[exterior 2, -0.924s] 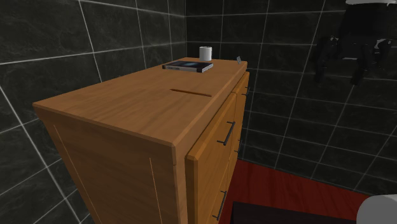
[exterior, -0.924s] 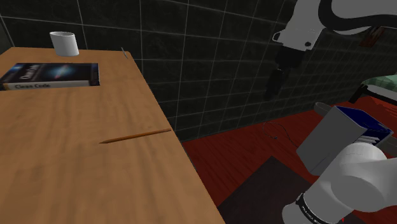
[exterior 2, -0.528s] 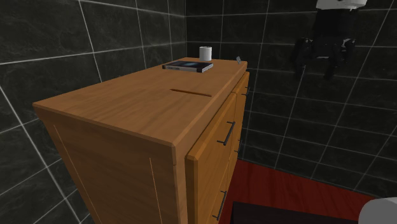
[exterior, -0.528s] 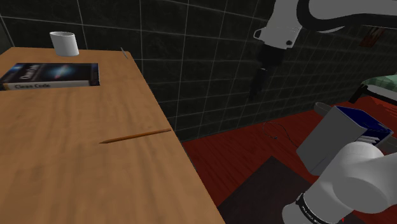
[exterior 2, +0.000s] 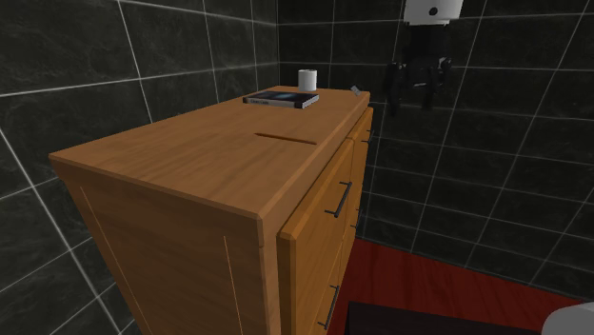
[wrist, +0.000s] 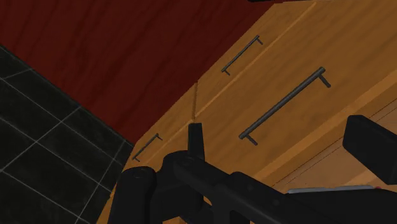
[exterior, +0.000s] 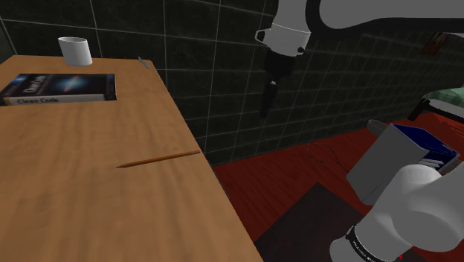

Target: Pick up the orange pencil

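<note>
A: Where's the pencil [exterior: 158,158] rn?

B: Flat on the wooden dresser top [exterior: 67,193], by the edge at the shoulder view's right, one tip nearly at that edge. A book [exterior: 59,86] and a white cup [exterior: 76,50] sit at the far end, well apart from it.

A: And the gripper [exterior: 266,104]?

B: Off the dresser and above top level. It hangs over the red floor [exterior: 282,171], in front of the dark tiled wall [exterior: 223,89]. Jaws spread, nothing btw them; the second exterior view shows the gap plainly. The wrist view looks at the drawer fronts [wrist: 299,57] and their bar handles [wrist: 283,105], so the hand isn't over the top yet.

A: So the step is the approach. How to do it well?

B: IMO carry the hand in over the edge w/ height to spare, so the fingers [wrist: 372,145] don't clip the lip. Stop above the pencil's middle, not the tip by the edge, since a nudge there could roll it off. Turn the wrist so the fingers straddle the shaft crosswise, then go straight down.

A: Risks?

B: It's thin and lies flat, so the fingers prob. must nearly touch the wood before closing. Too high and they close on air. Too low and they jam into the top.
</note>
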